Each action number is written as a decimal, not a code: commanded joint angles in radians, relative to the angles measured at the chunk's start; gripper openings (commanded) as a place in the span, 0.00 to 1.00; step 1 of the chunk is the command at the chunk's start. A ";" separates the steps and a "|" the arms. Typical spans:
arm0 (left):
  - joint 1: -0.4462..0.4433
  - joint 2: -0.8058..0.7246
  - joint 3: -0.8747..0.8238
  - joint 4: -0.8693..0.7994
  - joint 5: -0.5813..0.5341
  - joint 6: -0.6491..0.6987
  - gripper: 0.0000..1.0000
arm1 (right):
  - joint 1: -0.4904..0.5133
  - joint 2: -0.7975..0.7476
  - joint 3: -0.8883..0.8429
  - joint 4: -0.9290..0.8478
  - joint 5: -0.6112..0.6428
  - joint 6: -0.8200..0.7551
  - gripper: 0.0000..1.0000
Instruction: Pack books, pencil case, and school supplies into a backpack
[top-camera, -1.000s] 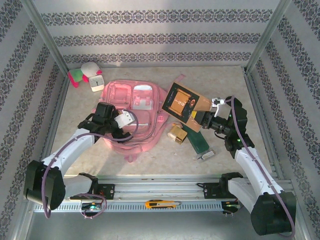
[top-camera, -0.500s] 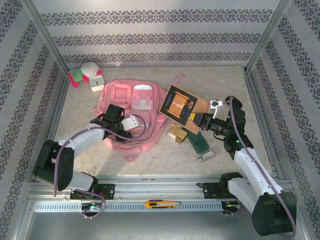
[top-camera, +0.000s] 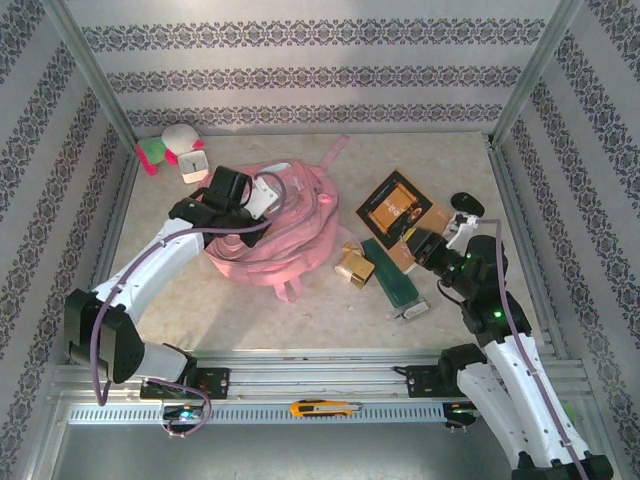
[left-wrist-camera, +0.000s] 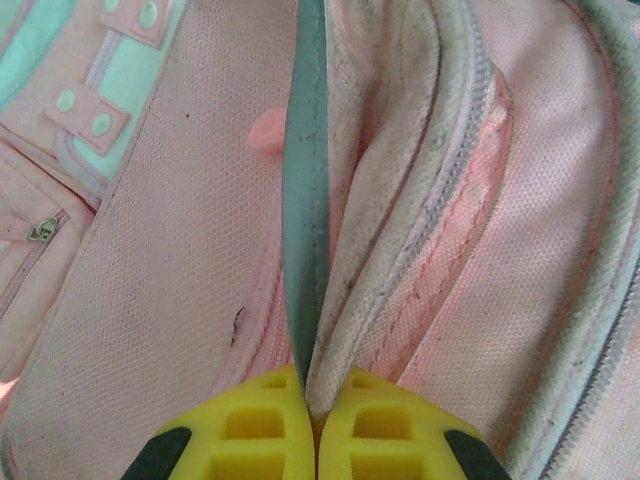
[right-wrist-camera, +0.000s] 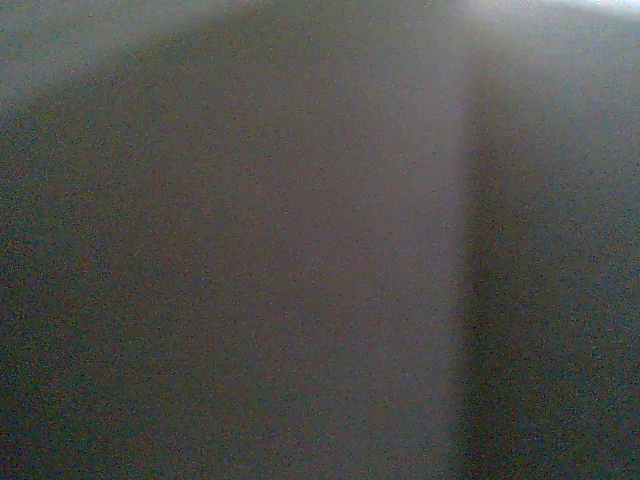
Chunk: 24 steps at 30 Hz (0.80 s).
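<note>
The pink backpack (top-camera: 285, 235) lies bunched at centre left. My left gripper (top-camera: 243, 205) is shut on a fold of it. In the left wrist view the yellow fingertips (left-wrist-camera: 260, 420) pinch the white-trimmed zip edge (left-wrist-camera: 350, 290) beside a teal strip. The dark brown book (top-camera: 398, 205) with its orange-gold picture slopes low at the right. My right gripper (top-camera: 422, 245) is shut on its near edge. The dark green pencil case (top-camera: 390, 277) lies just in front of the book. A gold-tan box (top-camera: 355, 265) and a small silver-grey gadget (top-camera: 412, 312) of the school supplies lie near it.
A white square clock (top-camera: 192, 165) and a plush toy (top-camera: 165, 147) sit in the back left corner. A black oval object (top-camera: 467, 203) lies right of the book. A yellow utility knife (top-camera: 320, 408) rests on the front rail. Patterned walls close three sides.
My left gripper shut on the backpack and pulled it up and back, bunching it. My right arm swung the book down and to the right, away from the backpack.
</note>
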 joint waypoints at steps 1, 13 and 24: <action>-0.009 -0.032 0.074 -0.082 0.025 -0.248 0.00 | 0.096 -0.016 0.023 -0.030 0.108 0.133 0.00; -0.036 -0.018 0.210 -0.102 0.031 -0.298 0.00 | 0.338 0.062 0.014 0.117 0.105 0.320 0.00; 0.025 0.022 0.329 -0.138 0.101 -0.381 0.00 | 0.634 0.186 -0.120 0.476 0.487 0.460 0.00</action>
